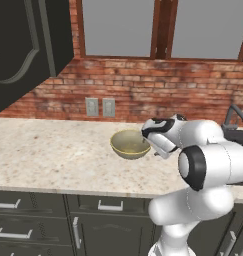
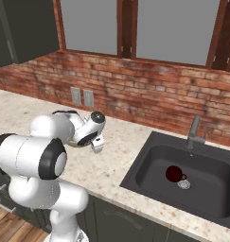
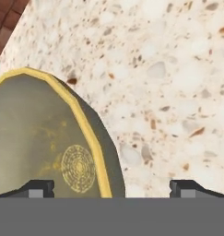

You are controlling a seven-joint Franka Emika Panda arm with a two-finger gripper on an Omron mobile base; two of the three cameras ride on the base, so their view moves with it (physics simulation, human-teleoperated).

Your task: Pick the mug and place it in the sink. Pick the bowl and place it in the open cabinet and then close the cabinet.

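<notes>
1 bowl [image 1: 130, 144] on counter [image 1: 53, 150] (1 mug [image 2: 173, 174] in sink [image 2: 149, 163]).

**Even, flat rendered light in all three views**

You get bright, uniform light with no glare. The bowl [image 1: 130, 145] casts only a faint shadow on the counter [image 1: 53, 155]. The sink [image 2: 154, 165] basin reads dark. Your hand view is soft and coarse up close; base views are sharp to their edges.

I see the bowl [image 1: 129, 144] upright on the speckled counter [image 1: 53, 155], with my arm's hand [image 1: 160, 137] just right of it at the rim. Far behind, two outlets [image 1: 100, 107] sit on the brick wall [image 1: 158, 90]; the cabinet [image 1: 28, 45] door hangs upper left.
</notes>
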